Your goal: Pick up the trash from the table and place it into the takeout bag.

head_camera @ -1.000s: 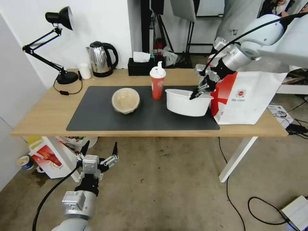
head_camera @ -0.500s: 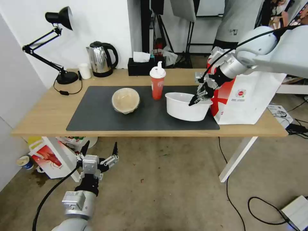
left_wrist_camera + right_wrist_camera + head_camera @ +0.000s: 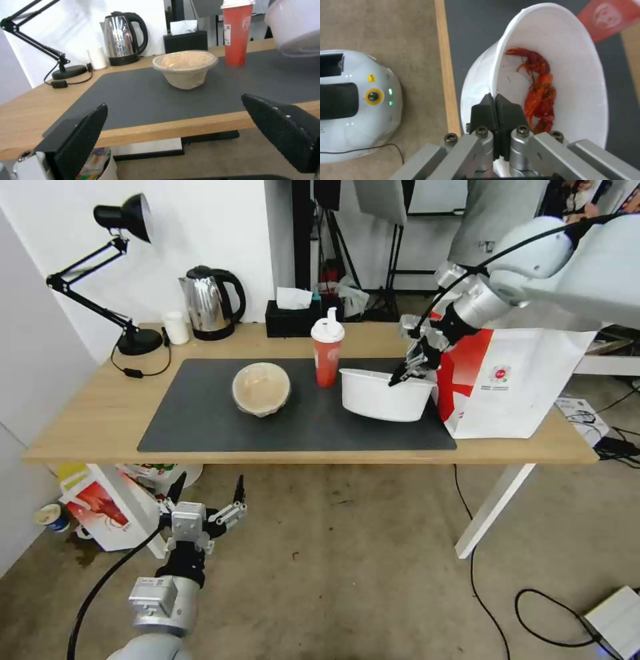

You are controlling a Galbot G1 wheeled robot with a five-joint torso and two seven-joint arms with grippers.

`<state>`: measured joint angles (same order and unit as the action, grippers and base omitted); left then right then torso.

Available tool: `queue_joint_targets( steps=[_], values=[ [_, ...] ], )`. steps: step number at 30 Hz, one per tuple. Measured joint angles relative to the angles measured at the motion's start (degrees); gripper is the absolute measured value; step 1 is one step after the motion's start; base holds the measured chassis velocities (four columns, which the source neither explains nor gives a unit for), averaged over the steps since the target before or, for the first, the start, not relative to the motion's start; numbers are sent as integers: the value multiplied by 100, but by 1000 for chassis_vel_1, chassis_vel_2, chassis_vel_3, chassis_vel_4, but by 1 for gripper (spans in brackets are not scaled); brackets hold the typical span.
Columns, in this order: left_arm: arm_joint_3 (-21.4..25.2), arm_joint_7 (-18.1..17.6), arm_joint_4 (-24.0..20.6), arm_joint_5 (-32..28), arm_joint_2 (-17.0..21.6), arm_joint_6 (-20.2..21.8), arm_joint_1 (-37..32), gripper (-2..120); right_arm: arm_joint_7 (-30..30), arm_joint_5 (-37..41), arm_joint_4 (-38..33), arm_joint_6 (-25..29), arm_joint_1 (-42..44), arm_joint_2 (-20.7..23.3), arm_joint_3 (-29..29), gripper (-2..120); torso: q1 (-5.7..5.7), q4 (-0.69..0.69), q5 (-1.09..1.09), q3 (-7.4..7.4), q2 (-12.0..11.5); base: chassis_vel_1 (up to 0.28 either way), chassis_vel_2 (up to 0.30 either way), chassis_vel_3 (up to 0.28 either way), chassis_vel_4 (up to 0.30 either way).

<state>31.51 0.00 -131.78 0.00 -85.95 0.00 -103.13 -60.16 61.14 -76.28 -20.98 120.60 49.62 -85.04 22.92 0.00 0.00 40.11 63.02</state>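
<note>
Right tool pinched the white bowl's rim at centre-right of the frame, takeout bag just beside it, further right.

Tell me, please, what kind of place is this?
Probably a lab or studio staged as a dining corner: a table with a kettle and desk lamp, bare concrete floor, loose cables and stands behind.

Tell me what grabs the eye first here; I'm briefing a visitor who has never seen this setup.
The right gripper pinches the rim of the white bowl, tilted over the dark mat near the takeout bag; the right wrist view shows red crayfish shells inside. The red drink cup and beige bowl wait on the mat, and the left gripper hangs open below the table edge.
</note>
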Motion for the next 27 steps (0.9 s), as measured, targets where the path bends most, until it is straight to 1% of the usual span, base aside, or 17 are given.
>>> queue_joint_targets(
  steps=[12,27],
  values=[
    [0,0,0,0,0,0,0,100,-10,159,55,39,-433,156,20,0,0,1,0,0,0,0,0,0,0],
    [0,0,0,0,0,0,0,100,-40,365,77,105,-1127,211,184,0,0,0,0,0,0,0,0,0,0]
  ],
)
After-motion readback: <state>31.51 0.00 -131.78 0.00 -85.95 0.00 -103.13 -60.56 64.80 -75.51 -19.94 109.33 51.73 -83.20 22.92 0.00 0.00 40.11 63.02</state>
